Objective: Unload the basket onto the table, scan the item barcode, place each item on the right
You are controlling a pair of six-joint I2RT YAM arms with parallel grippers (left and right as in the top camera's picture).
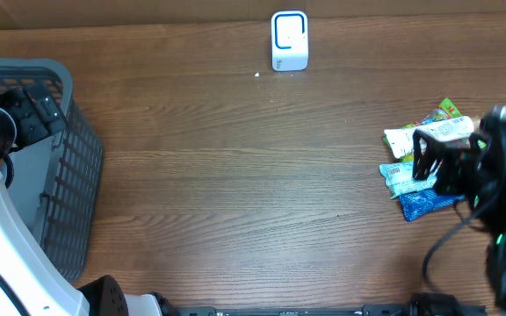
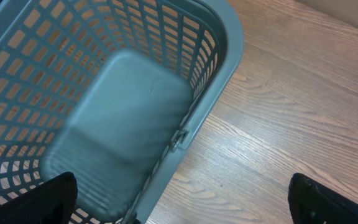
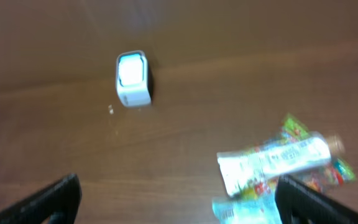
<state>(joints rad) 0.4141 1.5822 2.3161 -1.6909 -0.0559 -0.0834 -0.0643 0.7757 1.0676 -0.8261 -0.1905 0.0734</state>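
A pile of snack packets lies at the table's right edge: a white packet (image 1: 430, 134) on top, a green one (image 1: 446, 110) behind it and blue ones (image 1: 422, 204) in front. My right gripper (image 1: 436, 162) hovers open over this pile with nothing between its fingers. In the right wrist view the white packet (image 3: 272, 163) sits just ahead of the right gripper (image 3: 185, 202), towards its right finger. The white barcode scanner (image 1: 289, 40) (image 3: 132, 79) stands at the far middle of the table. My left gripper (image 1: 38, 110) (image 2: 188, 205) is open and empty above the basket's rim.
A grey plastic basket (image 1: 77, 167) (image 2: 225, 43) stands at the left edge, nothing showing inside it. A small white speck (image 1: 256, 75) lies near the scanner. Bare wooden tabletop (image 1: 253, 175) stretches between basket, scanner and packets.
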